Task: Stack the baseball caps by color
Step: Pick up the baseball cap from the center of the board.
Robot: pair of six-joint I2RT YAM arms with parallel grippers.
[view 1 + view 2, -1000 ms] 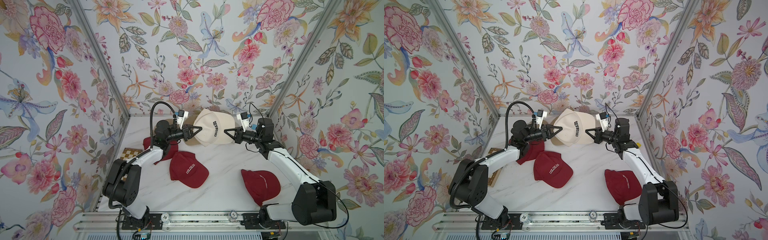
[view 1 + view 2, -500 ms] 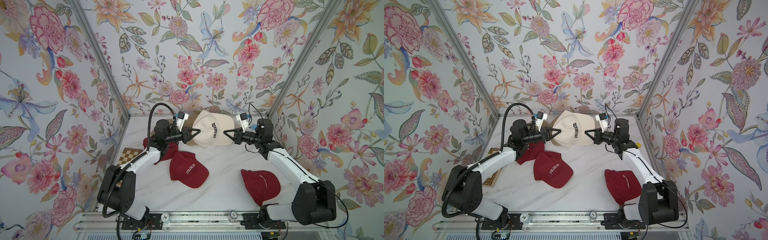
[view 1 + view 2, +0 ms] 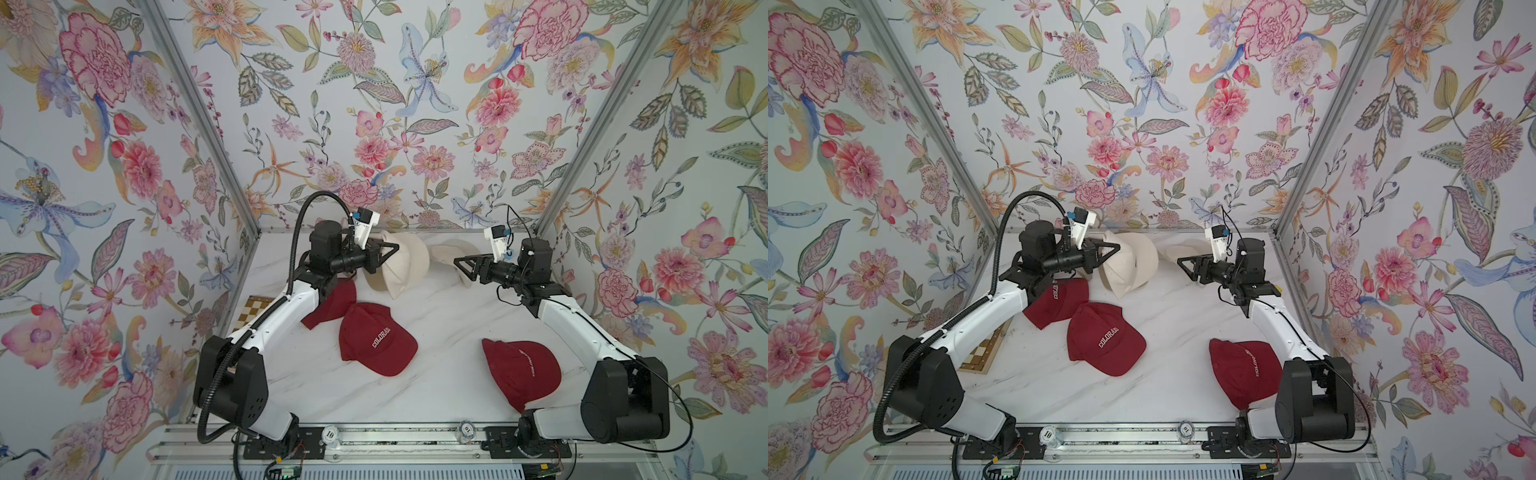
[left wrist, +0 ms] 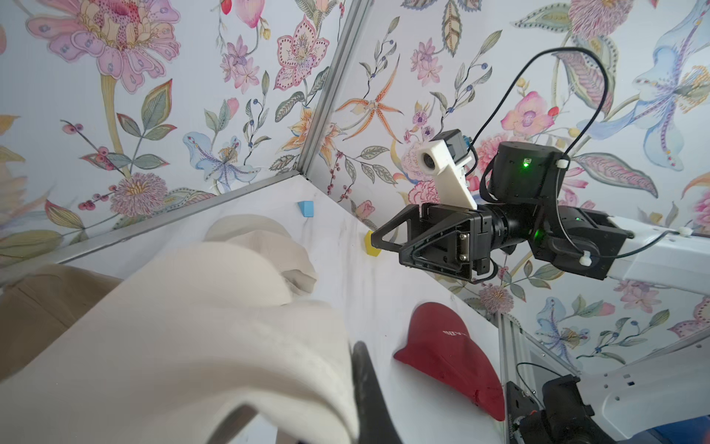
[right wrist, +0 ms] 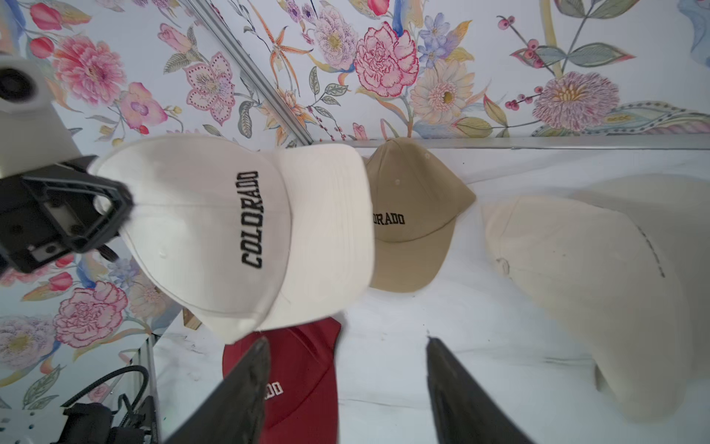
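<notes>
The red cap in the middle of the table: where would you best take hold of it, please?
Probably the brim of the middle red cap, approached from the near side: it looks stiff, points that way and lies away from the other red cap behind.

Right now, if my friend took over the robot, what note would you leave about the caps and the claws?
Left claw: shut on a cream cloth baseball cap, held above the white marble table.
Right claw: open, empty.
Second cream cap lies at the back, a tan cloth cap near it; only one tan shows clearly.
Three dark red cloth caps: two touch, the third lies apart by the right arm's base.
Done: no finished stack visible.
Left: cream onto cream, reds together, tans together.
</notes>
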